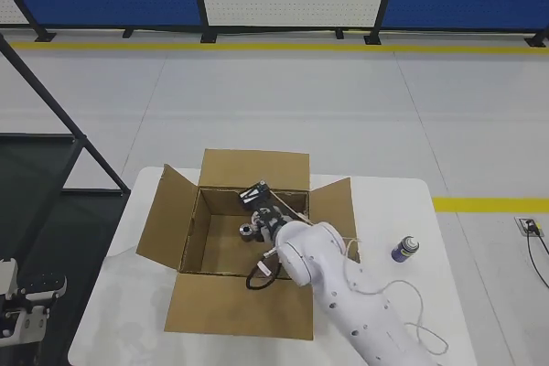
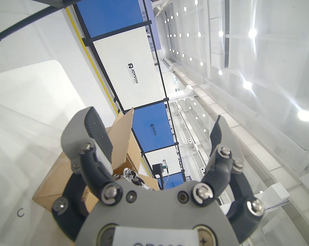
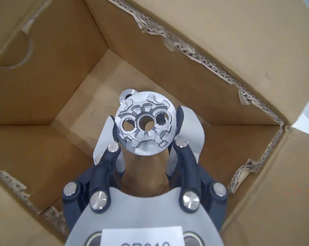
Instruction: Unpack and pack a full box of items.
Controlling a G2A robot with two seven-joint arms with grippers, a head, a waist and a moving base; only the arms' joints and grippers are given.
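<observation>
An open cardboard box (image 1: 190,233) stands on the white table (image 1: 393,302) with its flaps spread out. My right gripper (image 3: 146,126) is down inside the box (image 3: 41,78), shut on a round grey metal part (image 3: 144,126) with several holes and notches in its face. From above, that gripper (image 1: 256,224) and the metal part (image 1: 248,230) sit near the box's back wall. My left gripper (image 2: 156,119) is off beside the table, tilted upward, open with nothing between its fingers; the box (image 2: 57,177) is some way beyond it.
A small blue can (image 1: 404,248) stands on the table to the right of the box. On the box floor (image 3: 98,98) by the held part is another round metal part. Torn flap edges (image 3: 195,52) rim the opening.
</observation>
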